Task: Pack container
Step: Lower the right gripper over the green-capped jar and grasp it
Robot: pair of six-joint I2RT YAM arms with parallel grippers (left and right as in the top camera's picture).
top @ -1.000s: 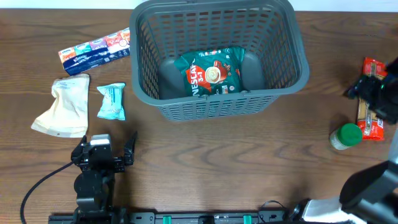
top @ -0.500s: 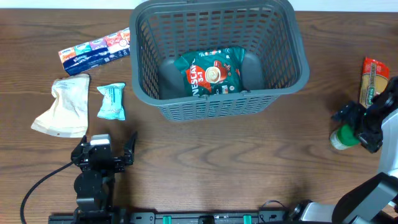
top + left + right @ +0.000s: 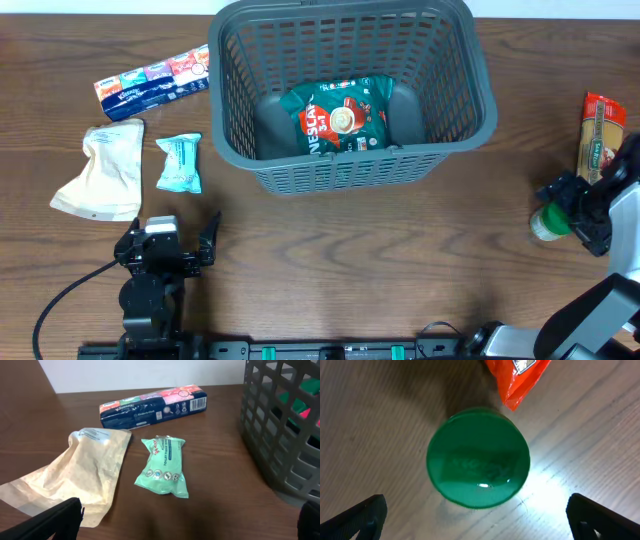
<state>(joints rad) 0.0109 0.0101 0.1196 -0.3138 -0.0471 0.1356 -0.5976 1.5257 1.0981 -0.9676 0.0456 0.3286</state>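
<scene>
Brown wood worktop (image 3: 400, 260). Far left: long tissue multipack (image 3: 152, 80), below it a beige pouch (image 3: 102, 172) lying flat, and just beside that a mint-green packet (image 3: 180, 162); all three are apart from each other. The left end effector (image 3: 182, 522) sits low at the near edge, below the pouch and packet, with its fingers spread wide and nothing pinched. The wrist view shows only the dark tips at the bottom corners. The container (image 3: 330, 170), a dark grey slotted basket, stands upright at top centre, up and to the right of the left end effector and well apart from it; its wall fills the right edge of the left wrist view. A green Nescafé pack (image 3: 342, 115) lies on its floor. Far right: a green-lidded jar (image 3: 548, 222) stands upright, with the right end effector (image 3: 477, 517) over it, fingers spread wide and clear of the lid on both sides, gripping nothing. The container is well to the left of that end effector and farther back. An orange pasta pack (image 3: 600, 135) lies just beyond the jar, its corner near the lid.
</scene>
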